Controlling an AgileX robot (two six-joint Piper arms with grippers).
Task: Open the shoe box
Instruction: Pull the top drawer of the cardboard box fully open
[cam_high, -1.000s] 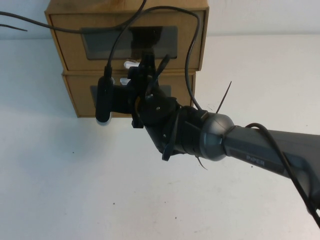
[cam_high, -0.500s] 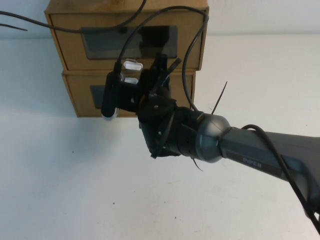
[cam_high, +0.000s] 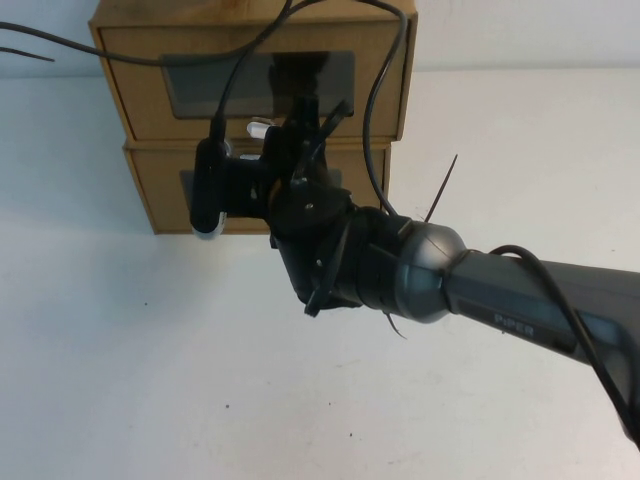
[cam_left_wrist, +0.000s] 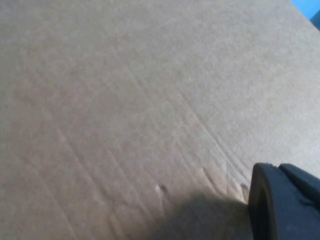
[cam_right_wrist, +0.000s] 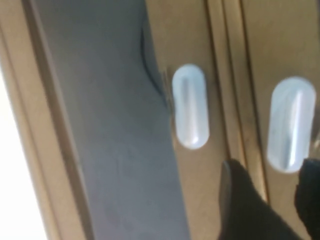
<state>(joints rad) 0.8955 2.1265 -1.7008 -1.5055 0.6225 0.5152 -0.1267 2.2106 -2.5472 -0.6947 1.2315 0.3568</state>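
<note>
Shoe box (cam_high: 385, 95) of brown cardboard is sitting at the far side of the white table (cam_high: 150, 380). It is resting on top of a second box (cam_high: 160, 200) of the same kind. Both are facing the robot with shut fronts, each showing a dark window.

The right arm (cam_high: 520, 300) is reaching in from the right and across the table toward the stack. Black cables (cam_high: 380, 120) are looping over it and hanging in front of the upper box.

The right tool (cam_high: 268, 140) is pointing at the fronts, at about the height where the two boxes meet. Its jaws are standing parted and gripping nothing that can be made out. The dark fingertips (cam_right_wrist: 190, 112) are hovering right up against the cardboard, and whether they are touching it cannot be told. One pale translucent handle is lying just beside the window's edge, the other beyond a narrow cardboard ridge that is running between them.

The left tool (cam_left_wrist: 282, 202) is showing only as a dark corner close against a plain brown cardboard surface. Whether it is released or clenched cannot be told.
</note>
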